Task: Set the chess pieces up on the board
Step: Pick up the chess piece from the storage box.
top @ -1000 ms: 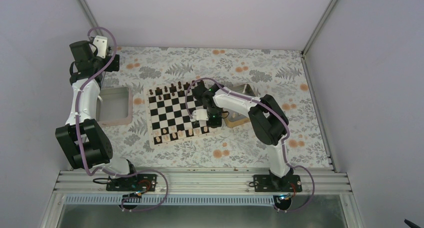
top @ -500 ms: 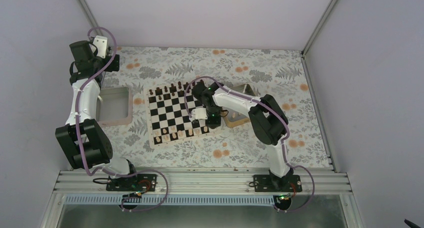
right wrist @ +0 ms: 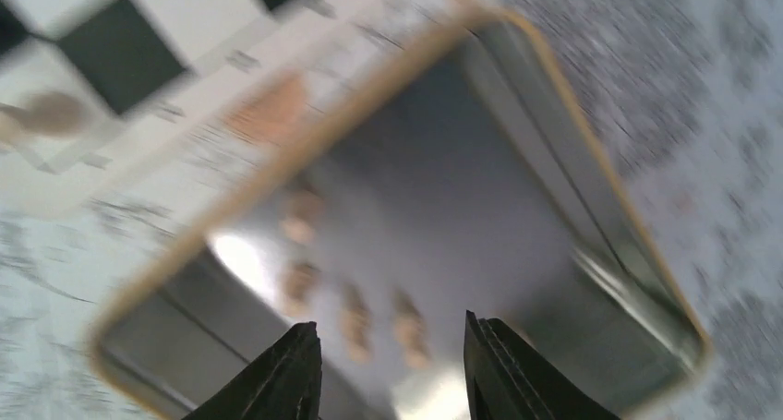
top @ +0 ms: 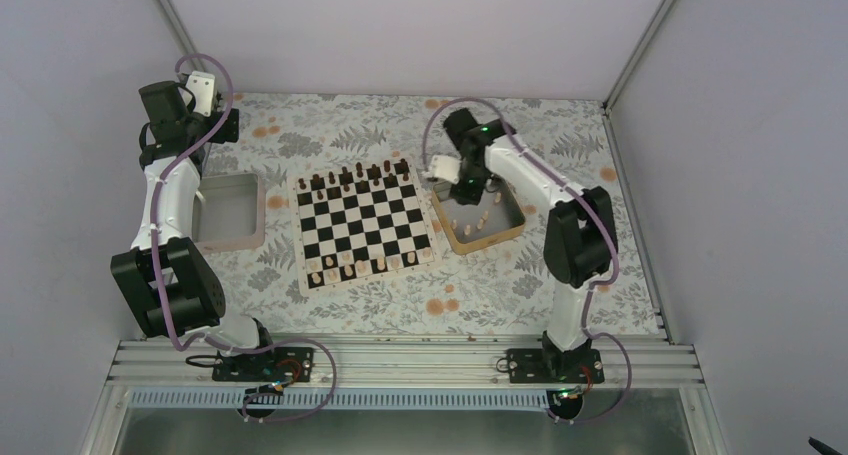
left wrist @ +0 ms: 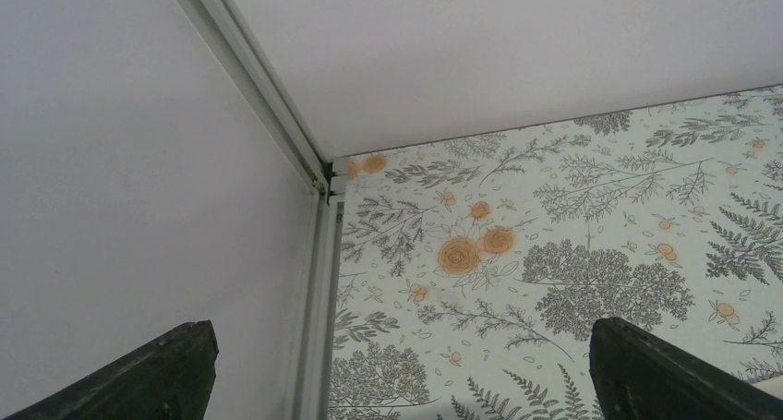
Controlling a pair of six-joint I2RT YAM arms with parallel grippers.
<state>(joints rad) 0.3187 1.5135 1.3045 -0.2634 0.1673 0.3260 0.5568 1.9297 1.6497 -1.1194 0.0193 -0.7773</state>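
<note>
Lilac walls enclose floral tablecloth; left hand spread, right hand spread over gold tin.

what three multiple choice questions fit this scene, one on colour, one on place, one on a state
1. The far-row pieces on the board are: A light tan, B dark brown, C red.
2. The right gripper hangs over: A the board's middle, B a pinkish tray, C the gold tin tray.
3. The right gripper is: A open and empty, B shut on a piece, C shut on nothing.
Answers: 1 B, top view shows them dark; 2 C, its wrist view looks into the tin; 3 A, fingers stand apart with nothing between.
</note>
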